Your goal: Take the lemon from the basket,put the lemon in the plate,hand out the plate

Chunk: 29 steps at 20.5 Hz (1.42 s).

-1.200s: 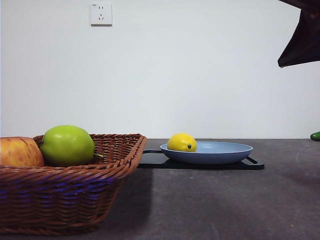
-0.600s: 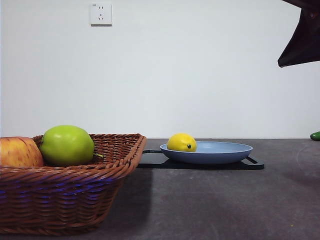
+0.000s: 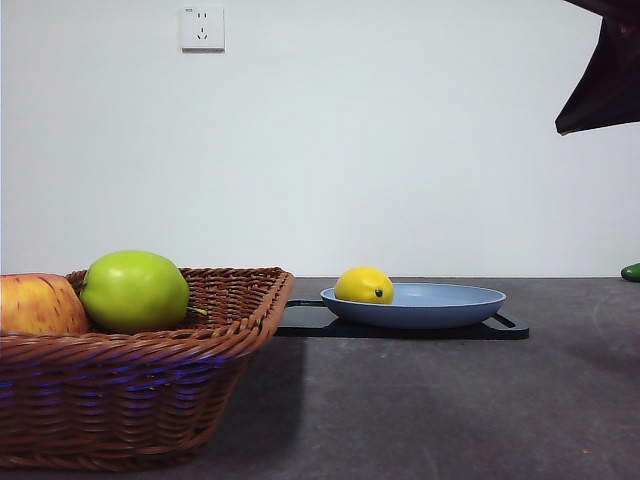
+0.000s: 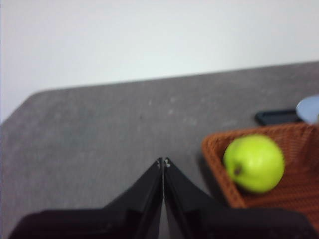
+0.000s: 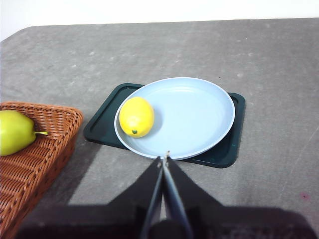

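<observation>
Now: lemon sitting in plate, both grippers empty

Right gripper (image 5: 164, 158) is hanging above the table, jaws pressed together, gripping nothing. Just ahead of its tips the plate (image 5: 199, 112) is resting on a black tray (image 5: 230, 149); the lemon (image 5: 136, 116) is lying inside the plate, ahead and toward the basket (image 5: 45, 149). Left gripper (image 4: 163, 162) is hovering over bare table with jaws pressed together too, the basket beside it holding a green apple (image 4: 254, 163).
</observation>
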Motion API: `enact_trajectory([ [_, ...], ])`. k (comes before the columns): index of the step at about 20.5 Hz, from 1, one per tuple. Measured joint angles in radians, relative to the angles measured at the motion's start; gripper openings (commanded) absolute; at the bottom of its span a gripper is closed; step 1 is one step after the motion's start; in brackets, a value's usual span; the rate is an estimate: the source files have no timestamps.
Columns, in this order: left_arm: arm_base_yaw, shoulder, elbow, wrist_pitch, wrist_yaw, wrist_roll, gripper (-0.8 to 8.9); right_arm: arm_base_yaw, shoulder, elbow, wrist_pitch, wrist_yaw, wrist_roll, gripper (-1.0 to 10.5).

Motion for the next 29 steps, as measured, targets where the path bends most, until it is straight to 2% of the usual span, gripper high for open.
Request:
enact_trajectory([
  [7,0.024,-0.01,-0.124,0.053,-0.005,-0.036,0.08,0.0,0.0,0.0,0.0,0.0,0.0,0.0],
  [26,0.029,-0.01,-0.128,0.059,-0.005,-0.051,0.08,0.0,0.0,0.0,0.0,0.0,0.0,0.0],
  [29,0.029,-0.01,-0.128,0.059,-0.005,-0.051,0.08,-0.011,-0.085,-0.008,-0.057,0.0,-0.032,0.0],
])
